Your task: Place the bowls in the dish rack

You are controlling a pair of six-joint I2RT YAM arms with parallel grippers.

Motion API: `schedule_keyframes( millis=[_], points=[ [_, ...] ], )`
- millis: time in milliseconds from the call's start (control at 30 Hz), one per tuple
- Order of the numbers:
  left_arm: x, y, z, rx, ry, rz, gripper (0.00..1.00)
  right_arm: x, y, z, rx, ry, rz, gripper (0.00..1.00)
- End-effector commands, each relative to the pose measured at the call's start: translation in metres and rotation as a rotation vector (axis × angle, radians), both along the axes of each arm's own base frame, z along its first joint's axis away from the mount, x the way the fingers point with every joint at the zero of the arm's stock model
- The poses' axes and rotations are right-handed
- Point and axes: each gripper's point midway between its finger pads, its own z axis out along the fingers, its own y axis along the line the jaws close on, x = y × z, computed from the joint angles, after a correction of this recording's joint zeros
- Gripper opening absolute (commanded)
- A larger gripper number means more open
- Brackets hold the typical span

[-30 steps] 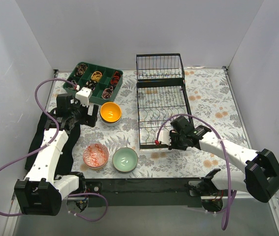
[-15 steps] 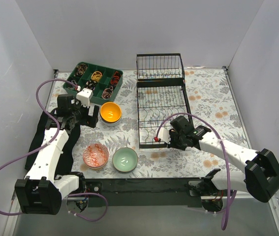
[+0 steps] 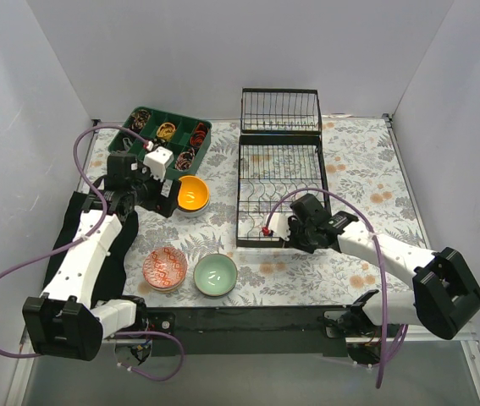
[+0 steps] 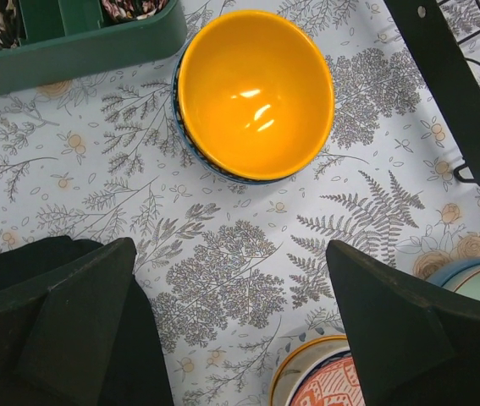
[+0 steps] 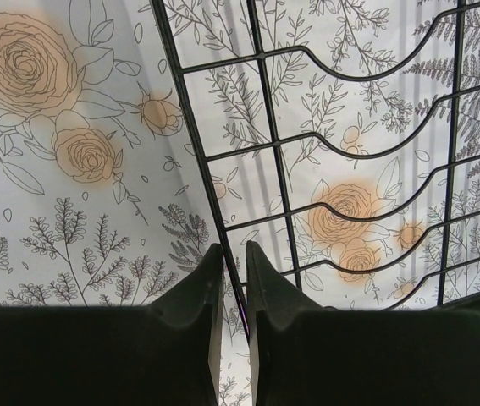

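The black wire dish rack [image 3: 278, 182] stands at the table's middle and holds no bowls. My right gripper [image 3: 272, 230] is shut on the rack's near edge wire [image 5: 190, 127], which runs between its fingertips [image 5: 234, 254]. An orange-yellow bowl [image 3: 192, 193] sits left of the rack, stacked in a blue-patterned one; it shows in the left wrist view [image 4: 255, 93]. A red-and-white bowl [image 3: 165, 267] and a mint green bowl [image 3: 215, 274] sit near the front. My left gripper [image 3: 162, 203] is open and empty [image 4: 231, 321], hovering between the orange and red-and-white bowls.
A green compartment tray [image 3: 172, 135] with small items stands at the back left, just behind the orange bowl. A black cloth [image 3: 70, 245] lies along the table's left side. White walls enclose the table on three sides.
The dish rack has slid toward the back wall and slightly right, with my right gripper following on its near edge. My left gripper has moved back and right, closer to the orange bowl.
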Motion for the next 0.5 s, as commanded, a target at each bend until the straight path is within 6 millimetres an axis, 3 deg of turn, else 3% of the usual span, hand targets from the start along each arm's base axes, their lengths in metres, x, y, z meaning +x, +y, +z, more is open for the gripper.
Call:
schedule_keyframes(
  millis=[0, 133, 200, 233, 267, 300, 333, 367, 433, 467],
  points=[
    [-0.004, -0.003, 0.006, 0.068, -0.003, -0.037, 0.96, 0.030, 0.006, 0.008, 0.050, -0.081, -0.102, 0.01],
    [0.000, -0.008, 0.004, 0.145, 0.002, -0.087, 0.93, 0.036, 0.010, 0.012, 0.057, -0.089, -0.105, 0.01],
    [-0.005, -0.014, -0.002, 0.200, 0.048, -0.149, 0.90, 0.038, 0.011, 0.018, 0.061, -0.096, -0.106, 0.18],
    [-0.003, -0.017, 0.009, 0.211, 0.038, -0.165, 0.89, 0.037, 0.011, 0.021, 0.060, -0.094, -0.107, 0.26],
    [-0.011, -0.020, 0.007, 0.224, 0.079, -0.190, 0.88, 0.042, 0.012, 0.031, 0.070, -0.118, -0.115, 0.42],
    [-0.015, -0.025, 0.010, 0.213, 0.090, -0.220, 0.88, 0.044, 0.009, 0.036, 0.065, -0.134, -0.129, 0.50],
    [-0.014, -0.029, 0.024, 0.204, 0.064, -0.248, 0.88, 0.042, 0.007, 0.041, 0.065, -0.134, -0.140, 0.68],
    [-0.025, -0.032, 0.025, 0.207, 0.095, -0.280, 0.88, 0.043, 0.006, 0.053, 0.082, -0.153, -0.144, 0.77],
    [-0.036, -0.038, 0.033, 0.199, 0.126, -0.332, 0.88, 0.040, 0.003, 0.062, 0.085, -0.157, -0.151, 0.87],
    [-0.051, -0.037, 0.037, 0.196, 0.180, -0.352, 0.88, 0.036, -0.001, 0.068, 0.095, -0.163, -0.163, 0.89]
  ],
)
